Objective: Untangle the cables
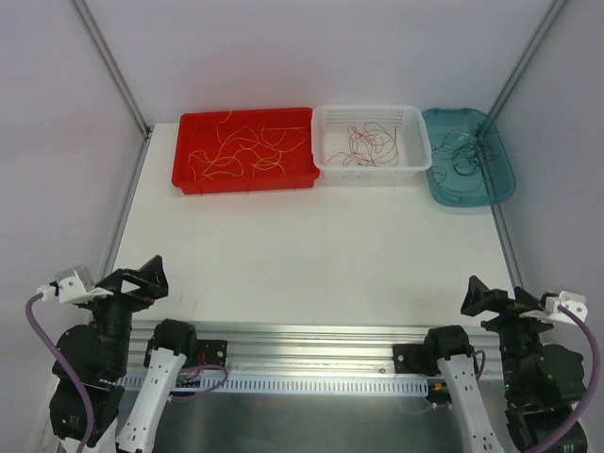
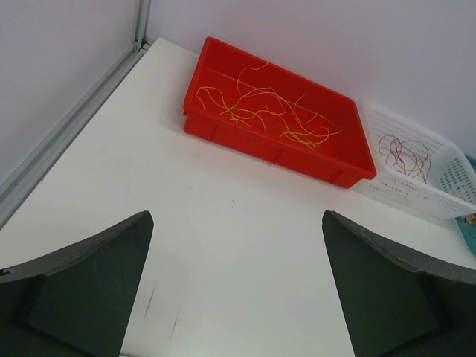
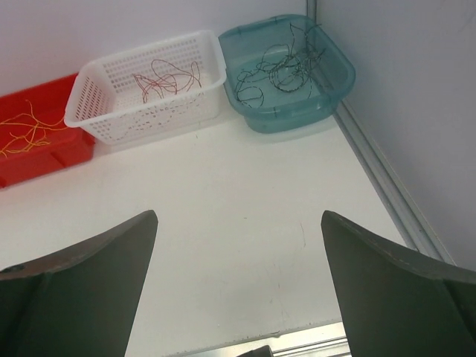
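In the top view, the cables were seen sorted by colour along the far edge of the table [image 1: 311, 255]. The yellow cables [image 1: 241, 151] lay in the red tray [image 1: 181, 170], the dark red cables [image 1: 370, 142] in the white basket [image 1: 321, 162], and the black cables [image 1: 464, 151] in the teal tub [image 1: 505, 179]. The left gripper [image 1: 143, 278] and right gripper [image 1: 483, 297] were held at the near edge, well apart from all three, jaws spread wide and nothing gripped.

In the left wrist view, the yellow cables were seen lying loosely, several crossing one another. Were one pinched at a crossing, a neighbour would likely be dragged up with it and a fresh knot made. Being so thin, a strand could also be missed against the tray floor.

In the right wrist view, the black cables were seen in overlapping loops toward the tub's far side. The dark red cables lay over the basket's perforated floor, where a strand might be snagged in a hole and stretched by a pull. The containers might be shoved by a low approach.
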Available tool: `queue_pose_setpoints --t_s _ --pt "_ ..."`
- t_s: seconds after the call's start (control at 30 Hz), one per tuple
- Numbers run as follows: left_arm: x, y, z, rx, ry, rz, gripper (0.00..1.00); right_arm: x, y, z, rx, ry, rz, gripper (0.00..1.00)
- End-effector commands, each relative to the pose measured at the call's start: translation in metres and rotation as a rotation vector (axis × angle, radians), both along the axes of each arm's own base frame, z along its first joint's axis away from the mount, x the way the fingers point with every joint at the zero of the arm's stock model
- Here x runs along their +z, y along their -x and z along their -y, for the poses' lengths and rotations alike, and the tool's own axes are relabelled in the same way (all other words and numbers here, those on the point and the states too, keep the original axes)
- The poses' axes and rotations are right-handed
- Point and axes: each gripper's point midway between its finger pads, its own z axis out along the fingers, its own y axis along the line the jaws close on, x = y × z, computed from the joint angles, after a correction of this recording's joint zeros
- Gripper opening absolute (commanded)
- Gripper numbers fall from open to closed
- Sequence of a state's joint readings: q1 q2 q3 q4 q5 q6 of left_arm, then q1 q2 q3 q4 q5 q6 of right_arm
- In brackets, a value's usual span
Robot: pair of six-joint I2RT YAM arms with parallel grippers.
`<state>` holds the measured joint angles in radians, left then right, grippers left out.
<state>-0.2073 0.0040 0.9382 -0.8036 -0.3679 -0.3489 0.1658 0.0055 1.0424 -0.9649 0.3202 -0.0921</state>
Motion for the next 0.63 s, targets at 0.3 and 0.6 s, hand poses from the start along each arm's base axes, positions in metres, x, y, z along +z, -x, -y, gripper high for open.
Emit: queue_pose_setpoints --t_s 0.3,0.6 --pt "-0.013 0.019 0.002 -0.014 0.074 0.054 0.99 -0.007 0.006 0.002 0.015 0.036 0.074 0.97" --pt "-0.017 0.014 0.004 -0.020 0.083 0.032 0.99 -0.012 0.002 0.002 0.010 0.034 0.067 0.97"
